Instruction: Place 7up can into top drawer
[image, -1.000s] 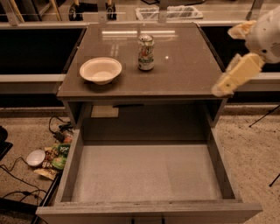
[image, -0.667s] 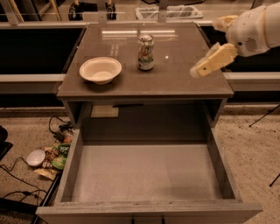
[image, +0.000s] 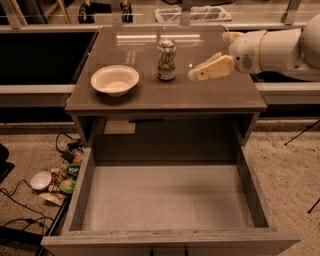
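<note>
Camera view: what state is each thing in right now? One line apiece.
7up can: upright on the cabinet top, not held.
top drawer: pulled open, nothing in it.
bowl: upright on the cabinet top, apart from the can, empty.
tool: over the cabinet top, beside the can, not touching it.

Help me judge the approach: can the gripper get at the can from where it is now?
Probably yes. The gripper hovers over the countertop, just right of the can in the view, with nothing between them. The bowl sits apart on the can's other side.
</note>
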